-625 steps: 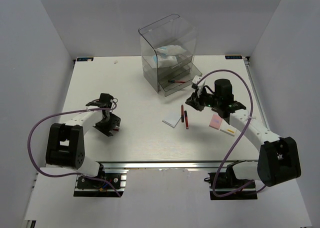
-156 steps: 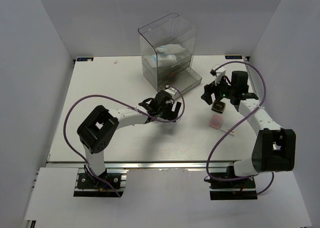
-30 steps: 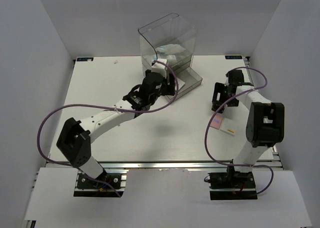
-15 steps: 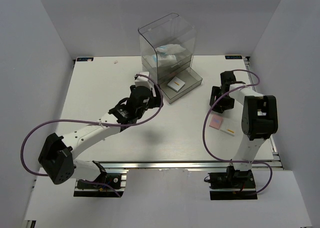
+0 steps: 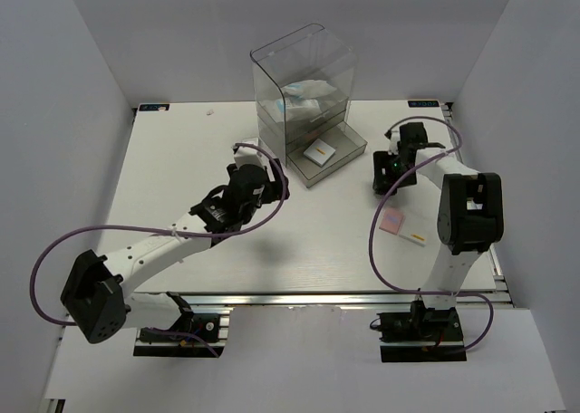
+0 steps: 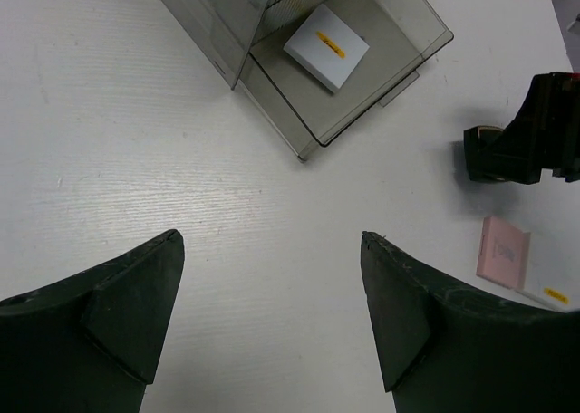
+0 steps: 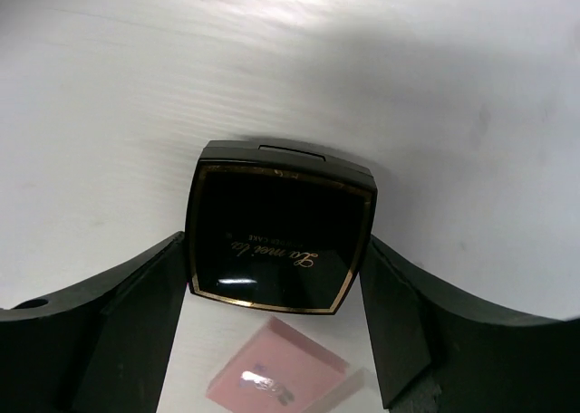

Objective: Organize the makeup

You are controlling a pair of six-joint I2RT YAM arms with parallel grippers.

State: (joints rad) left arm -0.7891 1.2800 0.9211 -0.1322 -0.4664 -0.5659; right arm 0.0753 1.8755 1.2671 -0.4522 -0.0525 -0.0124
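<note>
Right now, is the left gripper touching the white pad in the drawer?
Apart. In the left wrist view the white pad lies in the drawer, and bare table separates the drawer from the open left gripper.

The left arm point(image 5: 159, 241) and the right arm point(image 5: 446, 264) are made of white tubular links joined by blocky black motor housings. A thin purple cable point(image 5: 41, 259) loops along the left arm, and a second cable point(image 5: 372, 241) along the right. The left pincer point(image 6: 272, 313) and the right pincer point(image 7: 272, 250) have broad, matte-black, wedge-shaped fingers. The black bases point(image 5: 177, 327) are fixed to a silver rail point(image 5: 299, 297).
</note>
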